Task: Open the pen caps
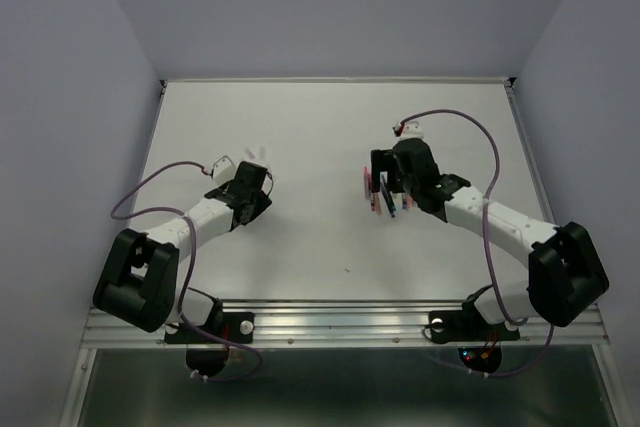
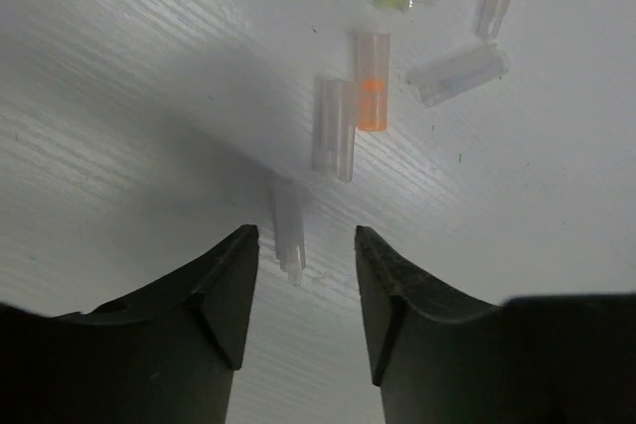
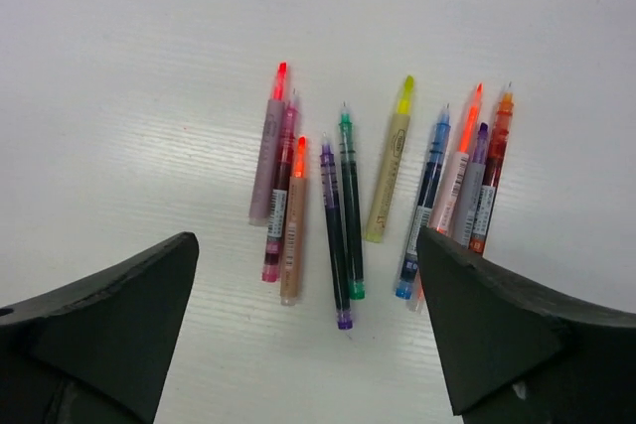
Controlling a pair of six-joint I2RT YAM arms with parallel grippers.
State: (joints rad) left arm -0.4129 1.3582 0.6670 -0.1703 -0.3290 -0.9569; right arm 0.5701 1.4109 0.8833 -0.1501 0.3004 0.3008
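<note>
Robot lab cell: white table (image 1: pixel 320 137), plain walls (image 1: pixel 330 7).

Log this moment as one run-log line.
left claw: open over short clear plastic pen caps | right claw: open above thin coloured uncapped pens | holding: nothing

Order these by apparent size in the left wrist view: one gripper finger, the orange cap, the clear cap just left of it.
1. Gripper finger: by far largest, though nearest the camera.
2. Orange cap and clear cap: alike, not ranked.

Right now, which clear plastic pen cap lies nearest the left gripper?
The untinted, blurry cap just ahead of the left gripper, at its finger gap; the orange-tinted cap and the others lie farther off.
</note>
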